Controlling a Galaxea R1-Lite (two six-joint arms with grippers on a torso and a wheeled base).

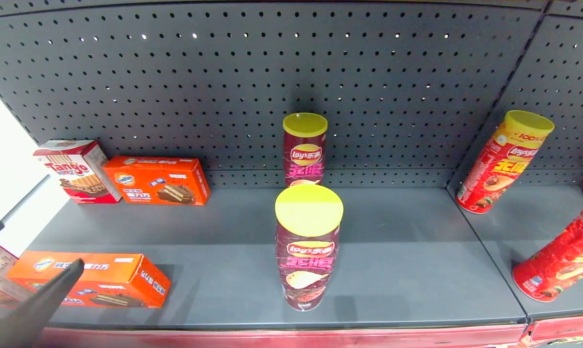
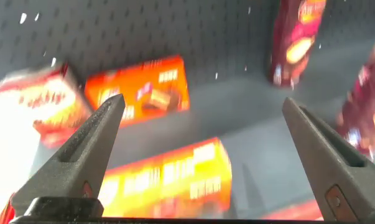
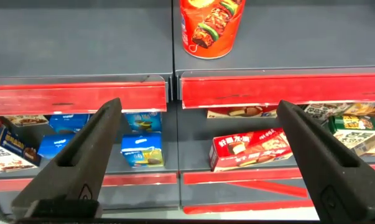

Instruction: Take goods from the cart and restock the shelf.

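Perforated grey metal backboard point(image 1: 223, 72); front cylindrical maroon can point(image 1: 306, 261) upright on smooth shelf point(image 1: 407, 261). Left hand point(image 2: 203, 102), right hand point(image 3: 199, 104): both apart.

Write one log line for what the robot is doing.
left claw: open, empty, near front orange box | right claw: open, empty, facing red shelf edge | front maroon can: upright

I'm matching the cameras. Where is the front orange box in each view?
Head view: front orange box, at the shelf's front left corner.
Left wrist view: front orange box, framed by the open left gripper.
Right wrist view: not in it.
Shared landmark: back orange box beside the wafer box, head and left wrist views.
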